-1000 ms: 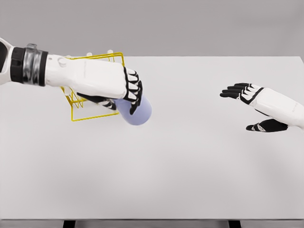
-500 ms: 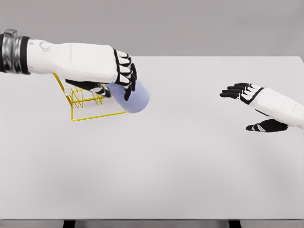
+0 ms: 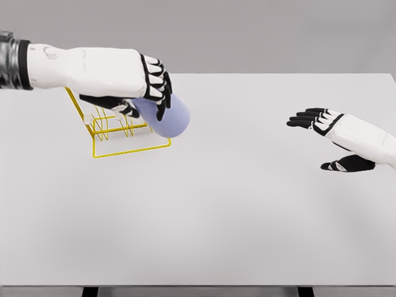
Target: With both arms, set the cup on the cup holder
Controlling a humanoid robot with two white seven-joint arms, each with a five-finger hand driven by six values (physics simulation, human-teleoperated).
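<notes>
left hand [image 3: 151, 86] grips the purple cup [image 3: 164, 116], held on its side over the yellow wire cup holder [image 3: 127, 133] near the table's [image 3: 247, 204] far left corner, probably to slide onto a peg. right hand [image 3: 322, 120] waits open by the right edge.

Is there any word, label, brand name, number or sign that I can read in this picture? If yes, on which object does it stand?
None: no readable text shows anywhere.
The cup, the cup holder, the table, the left hand and the right hand bear no lettering.
</notes>
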